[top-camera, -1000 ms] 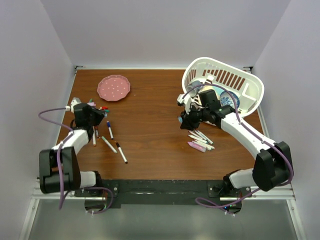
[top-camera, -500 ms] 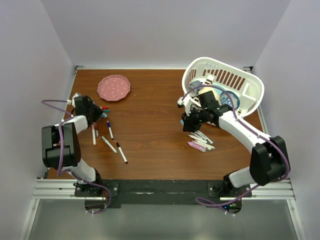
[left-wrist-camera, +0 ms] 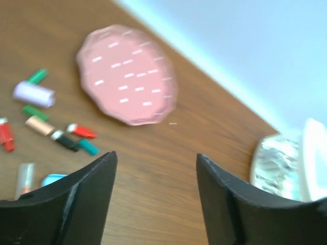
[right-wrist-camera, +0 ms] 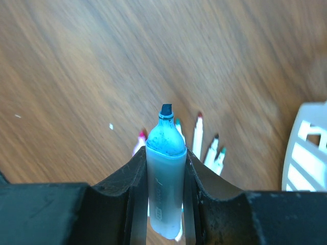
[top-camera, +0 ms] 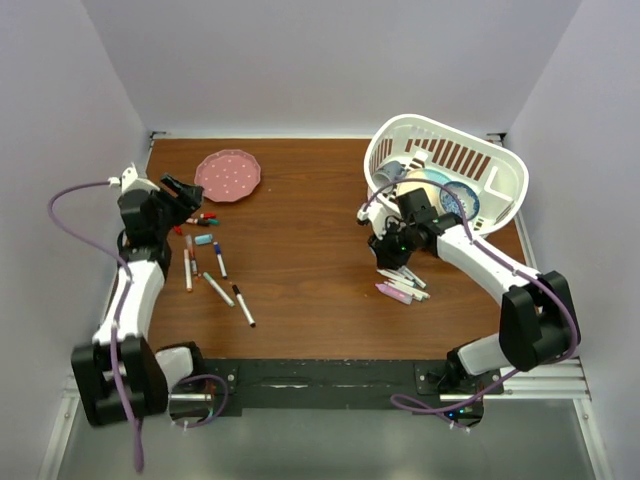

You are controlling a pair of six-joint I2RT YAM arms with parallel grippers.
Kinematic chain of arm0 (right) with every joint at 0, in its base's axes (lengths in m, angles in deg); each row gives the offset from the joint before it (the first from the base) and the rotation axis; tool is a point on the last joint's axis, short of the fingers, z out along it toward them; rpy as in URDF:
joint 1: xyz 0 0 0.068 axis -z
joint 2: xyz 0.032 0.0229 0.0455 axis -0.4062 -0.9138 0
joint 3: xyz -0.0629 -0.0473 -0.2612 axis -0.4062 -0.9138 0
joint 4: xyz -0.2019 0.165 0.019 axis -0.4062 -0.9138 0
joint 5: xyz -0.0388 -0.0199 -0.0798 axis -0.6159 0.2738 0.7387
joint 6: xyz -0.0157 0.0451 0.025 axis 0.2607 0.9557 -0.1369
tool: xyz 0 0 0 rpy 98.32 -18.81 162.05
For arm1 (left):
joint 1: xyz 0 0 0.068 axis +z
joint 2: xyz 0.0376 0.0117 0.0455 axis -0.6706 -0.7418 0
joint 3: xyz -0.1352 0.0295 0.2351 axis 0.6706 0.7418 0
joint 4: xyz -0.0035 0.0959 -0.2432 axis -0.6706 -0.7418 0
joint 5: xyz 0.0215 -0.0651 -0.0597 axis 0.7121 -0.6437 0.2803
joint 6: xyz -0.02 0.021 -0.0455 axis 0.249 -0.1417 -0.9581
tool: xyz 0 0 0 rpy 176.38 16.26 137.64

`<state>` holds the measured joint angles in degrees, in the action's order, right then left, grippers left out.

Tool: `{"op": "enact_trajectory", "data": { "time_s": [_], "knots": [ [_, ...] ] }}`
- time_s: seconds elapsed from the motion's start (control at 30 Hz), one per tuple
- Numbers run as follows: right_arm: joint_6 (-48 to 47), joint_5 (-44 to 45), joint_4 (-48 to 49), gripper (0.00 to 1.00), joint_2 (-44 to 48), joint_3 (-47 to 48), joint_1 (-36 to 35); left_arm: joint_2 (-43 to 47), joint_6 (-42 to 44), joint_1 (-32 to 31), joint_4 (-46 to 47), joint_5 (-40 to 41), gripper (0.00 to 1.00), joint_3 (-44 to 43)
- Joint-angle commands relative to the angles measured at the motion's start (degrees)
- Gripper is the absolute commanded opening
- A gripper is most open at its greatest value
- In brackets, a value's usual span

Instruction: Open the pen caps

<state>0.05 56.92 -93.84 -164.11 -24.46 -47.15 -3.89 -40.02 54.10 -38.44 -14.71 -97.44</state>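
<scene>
- My right gripper clamps a pale-blue plastic highlighter barrel, tip bare.
- My left gripper gapes, empty.
- Small plastic pen caps look light and slick; pinch their sides.

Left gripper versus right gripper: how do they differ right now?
The left gripper is open and empty; the right gripper is shut on a pale blue highlighter whose dark tip is bare. The left gripper hangs over loose caps beside the pink plate; the right gripper hangs over slim white pens near the white basket. Both have black fingers and touch nothing on the table.
</scene>
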Motion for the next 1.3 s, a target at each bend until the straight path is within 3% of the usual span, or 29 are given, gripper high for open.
{"op": "enact_trajectory", "data": {
  "time_s": [0.0,0.27,0.53,0.77,0.97,1.07,1.17,1.27],
  "knots": [
    [-2.6,9.0,-1.2,0.06,0.4,-1.8,0.2,13.4,5.7,0.4,4.3,-10.4,0.74,6.5],
    [-3.4,15.0,-1.9,0.13,-3.5,-3.4,0.2,23.8,10.8,-1.0,-1.6,-13.7,0.76,11.3],
    [-3.8,16.3,-2.7,0.28,-5.3,-3.0,0.2,24.1,10.9,-3.5,-1.3,-15.7,0.77,10.9],
    [-4.8,14.9,-4.0,0.42,-0.5,-1.9,0.2,24.6,11.8,-6.6,-3.3,-14.0,0.80,10.5],
    [-7.6,9.1,-7.0,0.45,2.4,1.4,0.1,24.4,12.5,-8.8,-6.4,-10.7,0.85,9.4],
    [-10.9,-0.5,-11.1,0.47,1.7,6.5,-0.5,24.2,11.1,-8.8,-11.7,-8.1,0.93,8.2],
    [-12.3,-8.7,-12.8,0.49,-0.1,11.1,-4.4,23.8,10.6,-8.8,-15.3,-7.4,0.95,5.9],
    [-7.2,-10.7,-7.7,0.54,-3.8,13.4,-13.0,23.7,8.7,-8.8,-20.7,-2.0,0.95,4.1]
  ]
}}
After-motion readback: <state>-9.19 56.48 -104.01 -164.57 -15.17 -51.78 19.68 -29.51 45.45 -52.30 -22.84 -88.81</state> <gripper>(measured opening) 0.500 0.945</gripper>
